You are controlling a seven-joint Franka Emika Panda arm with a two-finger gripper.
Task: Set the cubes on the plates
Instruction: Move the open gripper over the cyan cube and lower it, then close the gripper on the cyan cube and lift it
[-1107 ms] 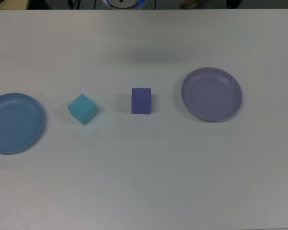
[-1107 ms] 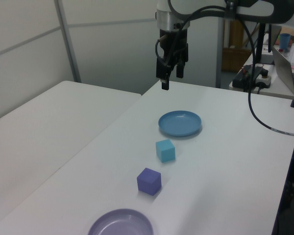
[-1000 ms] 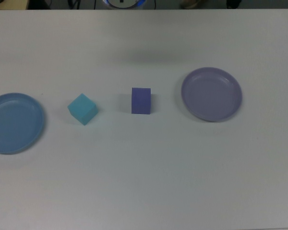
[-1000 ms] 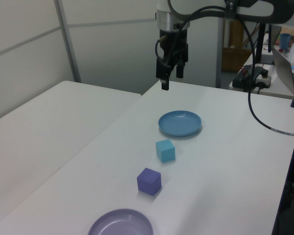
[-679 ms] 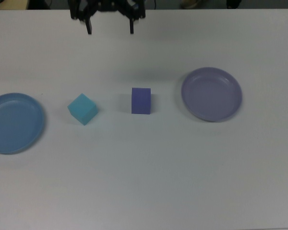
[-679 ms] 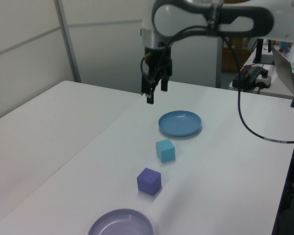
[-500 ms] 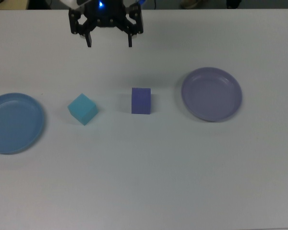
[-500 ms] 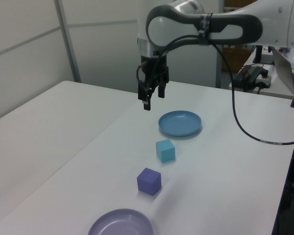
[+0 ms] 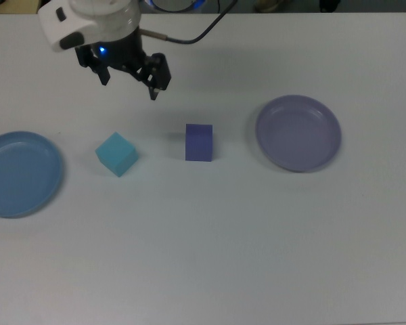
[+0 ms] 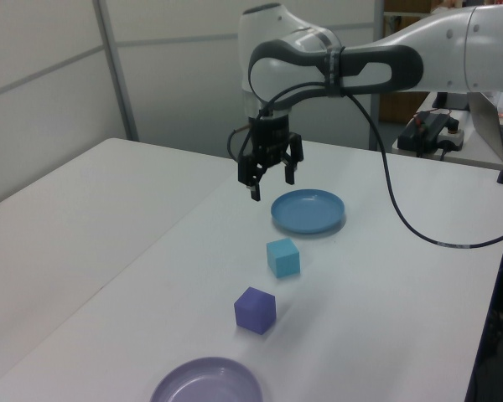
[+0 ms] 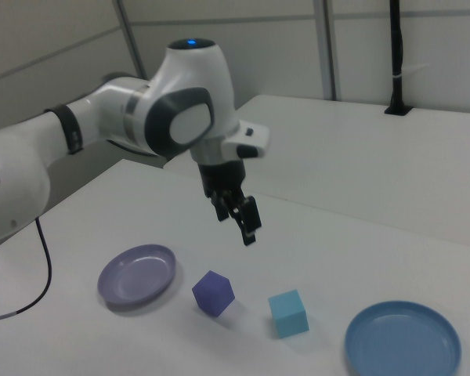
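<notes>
Big change over the last second or so: went from no arm at all in the top view to the gripper (image 9: 129, 84) hanging over the table (image 9: 210, 257), swung in from the far edge and dropped lower, with the wrist twisted so the two fingers now sit on a diagonal instead of side by side. Fingers spread apart, nothing between them, clearest in the left view (image 10: 271, 181).

Everything else sat still. Turquoise cube (image 9: 116, 154) and blue-violet cube (image 9: 199, 142) in the same spots on the bare table, near each other in the middle, neither on a plate. Blue plate (image 9: 17, 174) out at the top view's left, lavender plate (image 9: 298, 133) at the top view's right, both with nothing on them.

So for the task: zero cubes placed, just the approach underway. Hovering up and back from the gap between the two cubes, a bit nearer the turquoise one in the top view, so probably lining up for that first, but honestly could go either way. Right view (image 11: 243, 219) shows it well above both cubes, not touching anything.

Brands or writing: nothing readable anywhere. Only marking spotted is a small blue light glowing on the arm's wrist (image 9: 103, 49), no logo or label legible on the plates or cubes either
</notes>
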